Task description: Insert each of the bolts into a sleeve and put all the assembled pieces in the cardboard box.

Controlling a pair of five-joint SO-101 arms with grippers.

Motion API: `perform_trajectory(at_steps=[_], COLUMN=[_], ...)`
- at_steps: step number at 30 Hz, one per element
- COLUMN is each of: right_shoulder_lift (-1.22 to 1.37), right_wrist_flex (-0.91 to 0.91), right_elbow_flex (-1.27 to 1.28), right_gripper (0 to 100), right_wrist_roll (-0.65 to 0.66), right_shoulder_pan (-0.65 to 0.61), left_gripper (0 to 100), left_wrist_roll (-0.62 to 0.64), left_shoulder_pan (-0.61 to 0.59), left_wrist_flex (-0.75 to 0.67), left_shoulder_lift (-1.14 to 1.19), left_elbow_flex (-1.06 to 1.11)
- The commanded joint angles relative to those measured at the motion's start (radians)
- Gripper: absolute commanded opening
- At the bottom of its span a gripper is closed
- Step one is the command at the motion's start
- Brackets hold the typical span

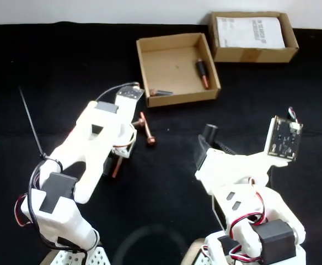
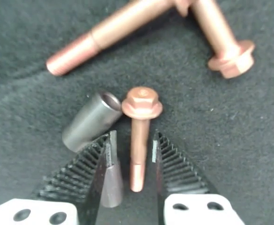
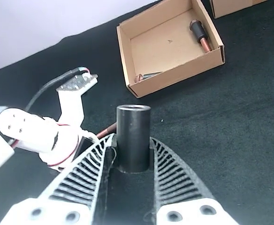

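Observation:
My left gripper (image 2: pixel 133 137) stands open, its jaws on either side of a copper bolt (image 2: pixel 138 140) that lies on the black cloth, head pointing away. A grey sleeve (image 2: pixel 91 123) rests just beside that bolt. Two more copper bolts (image 2: pixel 127 26) lie crossed a little farther out, also seen from above as the crossed bolts (image 1: pixel 145 128). My right gripper (image 3: pixel 133 154) is shut on a black sleeve (image 3: pixel 133 137) held upright, near the table's middle (image 1: pixel 209 132). The cardboard box (image 1: pixel 150 69) holds one assembled piece (image 1: pixel 203 73) and another (image 1: pixel 161 93) by its front wall.
A second cardboard box (image 1: pixel 249 54) with a white sheet in it stands at the back right. The left arm's body (image 1: pixel 89 149) stretches from the front left towards the crossed bolts. Black cloth covers the table.

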Motion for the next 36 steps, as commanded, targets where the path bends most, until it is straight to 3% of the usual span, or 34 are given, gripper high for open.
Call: perform_trajectory(at_steps=[1, 9, 18, 22, 25, 30, 36], right_shoulder_lift=[-0.019, -0.019, -0.019, -0.019, -0.019, -0.019, -0.013], right_wrist_flex=[0.002, 0.001, 0.002, 0.002, 0.001, -0.005, -0.012], right_elbow_flex=[-0.005, -0.002, -0.005, -0.005, -0.005, -0.004, 0.016], right_gripper=[0.6, 0.6, 0.6, 0.6, 0.6, 0.6, 0.6], right_wrist_roll=[0.012, 0.012, 0.012, 0.012, 0.012, 0.012, 0.012], right_shoulder_pan=[0.010, 0.010, 0.010, 0.010, 0.010, 0.010, 0.010], left_gripper=[14, 14, 14, 0, 1, 1, 1], left_wrist_roll=[-0.012, -0.018, -0.014, -0.017, -0.014, -0.011, -0.009], left_shoulder_pan=[-0.013, -0.007, -0.012, -0.005, 0.013, 0.016, 0.018], left_wrist_flex=[-0.011, -0.057, 0.172, 0.236, 0.278, 0.301, 0.341], left_shoulder_lift=[-0.005, 0.053, 0.332, 0.412, 0.435, 0.374, 0.101], left_elbow_flex=[-0.045, -0.084, -0.410, -0.509, -0.535, -0.535, -0.535])
